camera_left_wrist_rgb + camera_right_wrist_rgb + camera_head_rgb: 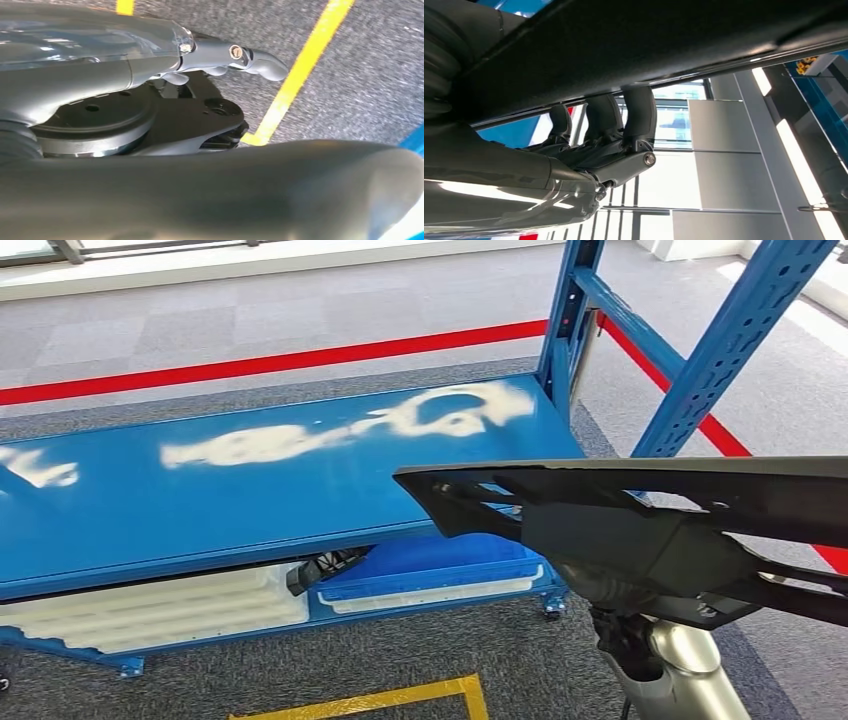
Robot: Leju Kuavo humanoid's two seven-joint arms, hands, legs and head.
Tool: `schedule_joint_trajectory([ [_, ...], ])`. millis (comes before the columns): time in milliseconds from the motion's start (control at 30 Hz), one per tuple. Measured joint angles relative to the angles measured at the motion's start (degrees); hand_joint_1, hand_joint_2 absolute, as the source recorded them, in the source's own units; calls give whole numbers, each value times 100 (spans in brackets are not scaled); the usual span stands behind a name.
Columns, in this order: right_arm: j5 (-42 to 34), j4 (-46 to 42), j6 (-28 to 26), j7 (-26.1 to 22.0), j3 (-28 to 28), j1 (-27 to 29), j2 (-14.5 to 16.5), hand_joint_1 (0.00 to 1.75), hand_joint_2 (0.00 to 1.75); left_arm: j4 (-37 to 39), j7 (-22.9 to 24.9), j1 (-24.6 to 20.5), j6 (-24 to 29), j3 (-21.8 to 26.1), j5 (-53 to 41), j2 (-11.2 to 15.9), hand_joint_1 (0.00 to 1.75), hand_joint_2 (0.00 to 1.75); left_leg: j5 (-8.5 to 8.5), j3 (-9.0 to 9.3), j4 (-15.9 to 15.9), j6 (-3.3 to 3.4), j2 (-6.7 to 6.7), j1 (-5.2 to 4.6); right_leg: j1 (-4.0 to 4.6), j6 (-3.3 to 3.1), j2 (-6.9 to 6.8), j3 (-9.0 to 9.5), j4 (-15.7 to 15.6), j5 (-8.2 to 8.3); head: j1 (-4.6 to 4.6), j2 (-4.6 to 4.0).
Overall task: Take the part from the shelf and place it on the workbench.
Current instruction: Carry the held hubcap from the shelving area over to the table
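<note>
Head view: long black plastic part [640, 505], flat with ribbed cut-outs and a tapering tip, hangs over the near right corner of the blue workbench [200, 500], not resting on it; right arm [680, 670] comes up under it, silver and glossy. Bench top is smooth painted metal with white glare patches; blue perforated shelf uprights [720, 350] at far right; grey carpet, red and yellow floor tape. Next step as I judge it: carry the part further left over the bench top, keep it level, lower until the whole underside lands, then let go; the tip overhangs, so tilt risk. Left wrist view: left hand [220, 65] hangs over carpet and yellow tape, fingers loosely apart, holding nothing. Right wrist view: right hand [604, 135] cups the part [649, 45] from below, dark fingers [639, 115] curled up against its matte black edge; thumb hidden, so grip looks like support more than a clamp.
</note>
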Motion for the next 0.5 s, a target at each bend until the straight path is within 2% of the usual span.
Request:
schedule_joint_trajectory([
  [33, 1, 7, 0, 4, 9, -6, -4, 175, 175, 0, 0, -2, 1, 0, -1, 0, 0, 175, 146, 206, -215, 48, -2, -16, 25, -3, -2, -52, 1, 46, 0, 0],
  [67, 2, 13, 0, 8, 14, -14, -7, 175, 175, 0, -1, -7, 1, 0, -3, 1, 0, 175, 293, 488, -590, 127, -13, -49, 41, -5, -3, -93, 0, 91, 0, 1],
  [133, 4, 16, -1, 14, 24, -38, -12, 175, 175, -2, -4, -20, 1, -1, -11, 19, 0, 175, 399, 1036, -1418, 309, -42, -145, 63, 16, -7, -150, -3, 181, 3, -1],
  [167, 5, 19, -1, 15, 30, -52, -14, 175, 175, -3, -6, -25, 0, -1, -15, 27, 0, 175, 390, 1188, -1678, 370, -56, -188, 49, 42, -11, -170, -10, 230, 4, -1],
  [200, 7, 21, -2, 16, 37, -64, -15, 175, 175, -4, -8, -28, 0, -2, -17, 34, 0, 175, 376, 1242, -1804, 399, -60, -218, 37, 76, -14, -188, -22, 281, 5, -1],
  [267, 8, 26, -2, 17, 45, -75, -20, 175, 175, -4, -8, -27, 1, -2, -17, 32, 0, 175, 490, 1216, -1907, 409, -42, -223, 17, 139, -6, -230, -45, 345, 4, -1],
  [300, 9, 29, -2, 20, 46, -81, -26, 175, 175, -4, -10, -29, 1, -2, -16, 32, 0, 175, 572, 1178, -1960, 418, -27, -207, 22, 158, 7, -269, 6, 255, 5, -1],
  [333, 10, 32, -2, 23, 48, -89, -33, 175, 175, -4, -11, -32, 1, -2, -16, 32, 0, 175, 658, 1119, -2003, 423, -11, -184, 27, 172, 22, -327, 146, 67, 8, -1],
  [367, 11, 39, -2, 28, 49, -97, -41, 175, 175, -4, -13, -35, 1, -3, -17, 29, 0, 175, 728, 1041, -2014, 414, 7, -162, 27, 181, 36, -402, 394, -209, 11, -1],
  [400, 13, 50, -2, 33, 54, -105, -45, 175, 175, -4, -14, -35, -1, -3, -19, 23, 0, 175, 783, 942, -1989, 420, 9, -158, 24, 196, 41, -474, 716, -483, 14, -1],
  [433, 14, 64, -2, 39, 59, -108, -48, 175, 175, -4, -14, -34, -3, -3, -20, 17, 0, 175, 831, 842, -1951, 408, 18, -154, 18, 217, 42, -529, 1054, -667, 16, -1],
  [467, 14, 84, -2, 43, 65, -111, -50, 175, 175, -4, -14, -32, -4, -4, -21, 12, 0, 175, 873, 739, -1904, 392, 28, -147, 14, 243, 41, -536, 1312, -719, 16, -1],
  [500, 14, 103, -4, 46, 72, -116, -53, 175, 175, -4, -15, -33, -5, -3, -21, 9, 0, 175, 911, 627, -1845, 373, 38, -135, 7, 275, 40, -475, 1425, -644, 17, -1],
])
